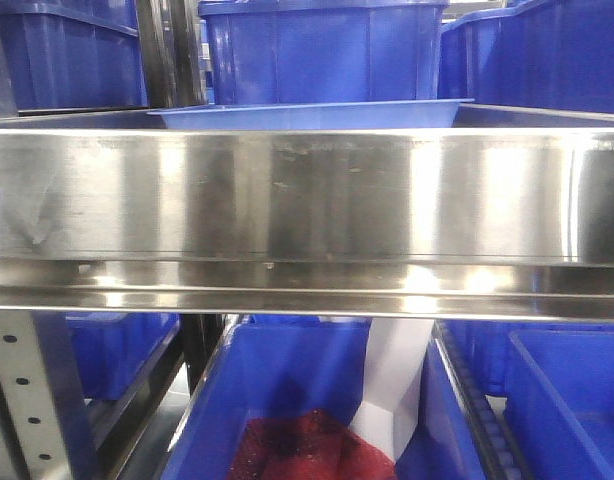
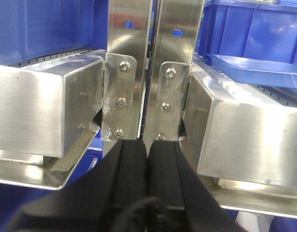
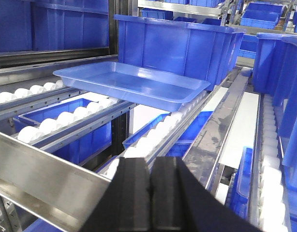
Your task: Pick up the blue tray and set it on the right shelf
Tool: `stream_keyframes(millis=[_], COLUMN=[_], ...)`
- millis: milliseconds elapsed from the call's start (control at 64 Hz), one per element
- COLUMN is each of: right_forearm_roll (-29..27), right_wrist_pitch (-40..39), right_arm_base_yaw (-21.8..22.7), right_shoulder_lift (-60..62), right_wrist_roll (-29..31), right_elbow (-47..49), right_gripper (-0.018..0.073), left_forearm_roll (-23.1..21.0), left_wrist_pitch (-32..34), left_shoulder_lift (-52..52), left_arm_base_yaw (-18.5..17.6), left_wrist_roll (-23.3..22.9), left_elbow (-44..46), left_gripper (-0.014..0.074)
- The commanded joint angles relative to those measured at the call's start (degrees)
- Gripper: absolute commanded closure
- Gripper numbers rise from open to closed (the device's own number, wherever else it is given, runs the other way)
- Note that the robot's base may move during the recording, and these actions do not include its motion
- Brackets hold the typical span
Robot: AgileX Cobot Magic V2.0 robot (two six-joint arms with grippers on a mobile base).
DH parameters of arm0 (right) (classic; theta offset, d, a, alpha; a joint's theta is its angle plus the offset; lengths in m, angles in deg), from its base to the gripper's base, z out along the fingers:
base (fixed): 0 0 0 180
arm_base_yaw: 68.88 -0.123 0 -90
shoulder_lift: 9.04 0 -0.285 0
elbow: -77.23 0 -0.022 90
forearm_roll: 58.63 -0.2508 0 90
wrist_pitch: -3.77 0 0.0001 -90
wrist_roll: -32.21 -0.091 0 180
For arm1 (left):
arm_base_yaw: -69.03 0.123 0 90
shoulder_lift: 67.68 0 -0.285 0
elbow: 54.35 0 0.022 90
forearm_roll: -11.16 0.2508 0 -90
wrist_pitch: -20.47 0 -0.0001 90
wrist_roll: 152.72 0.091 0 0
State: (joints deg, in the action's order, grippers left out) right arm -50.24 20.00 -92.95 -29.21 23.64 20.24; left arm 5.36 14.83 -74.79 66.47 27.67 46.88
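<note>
Blue tray [image 3: 131, 83] shallow, glossy, on white rollers [image 3: 153, 140], both end effectors together.

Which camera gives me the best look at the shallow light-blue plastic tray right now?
Right wrist view: the shallow light-blue plastic tray shows whole, resting on white rollers. Front view shows only its rim edge-on; left wrist view catches one corner.

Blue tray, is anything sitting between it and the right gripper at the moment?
Nothing visible does. In the right wrist view the blue tray rests on the white rollers, and the space between it and the shut right gripper is open.
</note>
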Motion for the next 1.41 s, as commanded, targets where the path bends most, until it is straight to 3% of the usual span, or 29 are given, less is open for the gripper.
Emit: stream_keyframes(millis=[0,203,281,422,516,609,797,1391], right_forearm_roll=[0.7,0.3,-2.5,-13.8,-15.1,-15.1,-15.2,-15.3], right_wrist_pitch=[-5.3,-4.2,-5.7,-11.6,-14.9,-16.8,-21.9,-20.4], right_arm_base_yaw=[0.1,2.4,7.6,19.1,25.2,28.4,28.9,28.9], right_shoulder_lift=[-0.6,-0.6,-0.3,2.0,5.5,9.7,14.1,14.1], right_wrist_roll=[0.3,1.3,3.6,10.5,11.3,11.3,11.2,11.1], right_elbow=[1.6,1.5,0.5,-4.2,-8.1,-12.4,-20.8,-20.5], right_gripper=[0.0503,0.0503,0.0503,0.0503,0.0503,0.0503,0.0503,0.0503], left_forearm_roll=[-0.4,-0.4,-0.4,-0.4,-0.4,-0.4,-0.4,-0.4], left_wrist_pitch=[5.6,5.6,5.6,5.6,5.6,5.6,5.6,5.6], left_shoulder_lift=[0.7,0.7,0.7,0.7,0.7,0.7,0.7,0.7], left_arm_base_yaw=[-0.1,-0.1,-0.1,-0.1,-0.1,-0.1,-0.1,-0.1], left_wrist_roll=[0.2,0.2,0.2,0.2,0.2,0.2,0.2,0.2], left_elbow=[-1.7,-1.7,-1.7,-1.7,-1.7,-1.7,-1.7,-1.7], left_gripper=[0.0645,0.0645,0.0645,0.0645,0.0645,0.0645,0.0645,0.0645])
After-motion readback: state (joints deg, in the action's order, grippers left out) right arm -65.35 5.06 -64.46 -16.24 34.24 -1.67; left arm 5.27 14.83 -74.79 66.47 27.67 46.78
